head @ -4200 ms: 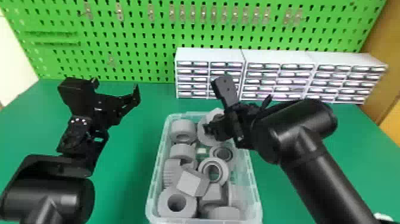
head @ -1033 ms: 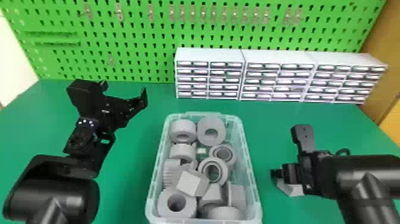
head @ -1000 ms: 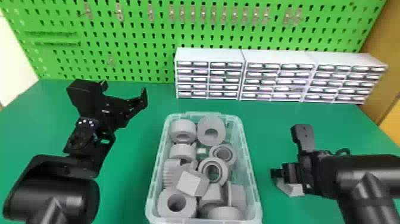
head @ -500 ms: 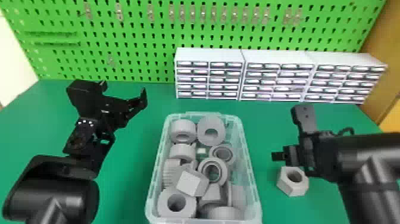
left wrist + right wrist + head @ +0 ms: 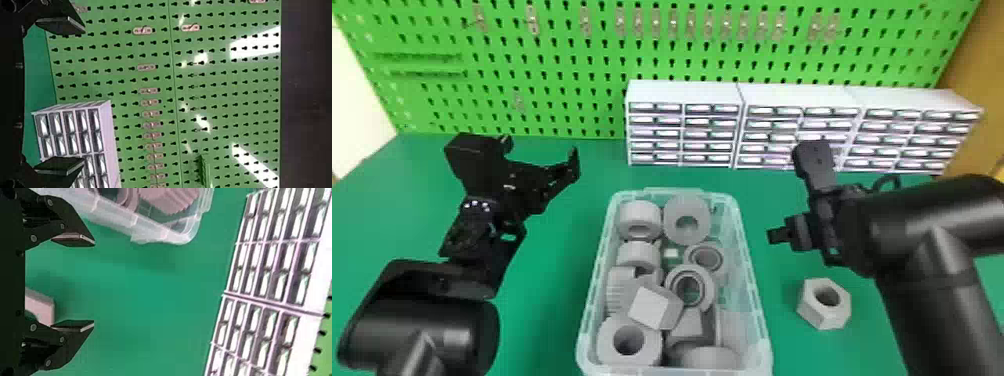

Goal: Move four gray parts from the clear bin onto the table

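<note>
Right wrist view: the right gripper (image 5: pixel 94 283) is shown with its fingers spread wide and nothing held. A gray nut (image 5: pixel 44 303), partly hidden, is seen near one finger, on the table (image 5: pixel 141 290).

Left wrist view: the left gripper (image 5: pixel 83 94) is likewise spread wide, unloaded, and faced toward the pegboard (image 5: pixel 213 90).

Head view: the nut is set down to the right of the clear bin (image 5: pixel 756 295), in which the other gray parts (image 5: pixel 650 350) are heaped. Three more transfers are presumably required. A neighboring part may be dragged up or a grip spoiled, since the heap is tightly packed; at the near end the layering appears nested, though it is poorly resolved. A finger may be caught on the bin's rim if descent is made too close to the wall. The nut may be knocked if the right arm is swung low. Travel is bounded behind by the drawer cabinets (image 5: pixel 684 125); only a narrow strip is left between them and the bin. Wider room for moving is offered between bin and nut.
</note>
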`<action>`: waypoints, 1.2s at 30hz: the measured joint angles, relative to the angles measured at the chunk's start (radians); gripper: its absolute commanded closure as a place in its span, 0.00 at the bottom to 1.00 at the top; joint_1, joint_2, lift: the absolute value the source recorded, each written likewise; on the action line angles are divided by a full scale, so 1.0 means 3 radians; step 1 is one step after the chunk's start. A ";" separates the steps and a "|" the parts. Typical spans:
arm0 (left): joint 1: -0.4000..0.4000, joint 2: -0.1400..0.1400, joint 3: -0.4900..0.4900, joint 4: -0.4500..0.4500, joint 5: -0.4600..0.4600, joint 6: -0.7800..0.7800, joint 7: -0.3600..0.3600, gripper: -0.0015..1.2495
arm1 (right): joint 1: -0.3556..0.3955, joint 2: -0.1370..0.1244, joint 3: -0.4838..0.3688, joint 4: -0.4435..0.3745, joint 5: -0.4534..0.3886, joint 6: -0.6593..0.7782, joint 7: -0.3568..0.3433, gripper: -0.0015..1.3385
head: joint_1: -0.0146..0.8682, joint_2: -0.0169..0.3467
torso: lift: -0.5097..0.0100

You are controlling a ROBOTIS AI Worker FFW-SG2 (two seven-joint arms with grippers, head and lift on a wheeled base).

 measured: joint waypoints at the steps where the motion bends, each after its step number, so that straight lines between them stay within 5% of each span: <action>1: -0.0001 0.0000 -0.0004 0.0002 0.0000 0.0000 0.0000 0.09 | -0.0016 0.0004 0.0025 0.0000 0.0000 0.0007 0.0000 0.39 | 0.78 0.14 | 0.89; 23: -0.0009 0.0000 -0.0037 0.0027 0.0000 0.0000 0.0000 0.09 | -0.0215 0.0079 0.0553 0.0045 -0.0331 0.0045 0.0000 0.39 | 0.78 0.14 | 0.89; 36: -0.0010 0.0000 -0.0040 0.0033 0.0007 0.0000 0.0000 0.09 | -0.0168 0.0070 0.0611 0.0079 -0.0372 0.0051 0.0000 0.39 | 0.78 0.14 | 0.89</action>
